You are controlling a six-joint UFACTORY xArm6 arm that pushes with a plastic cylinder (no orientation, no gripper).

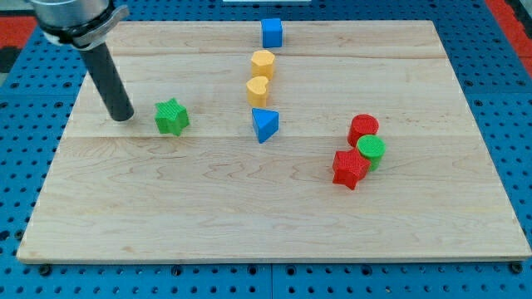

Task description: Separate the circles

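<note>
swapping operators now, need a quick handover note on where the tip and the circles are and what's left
My tip rests on the board at the view's left, just left of the green star, far from the circles.
The red circle and green circle sit touching at the view's right, with the red star pressed against them.
Done: nothing visible; the circles are not yet apart.
Left: bring the tip across and push one circle away from the other.

Two circles together at the view's right

The red plastic cylinder block stands upright on its flat end on the wooden worktop, right of centre. The green plastic cylinder block, also upright, sits touching it just below and slightly to the view's right, round top facing up.
</note>
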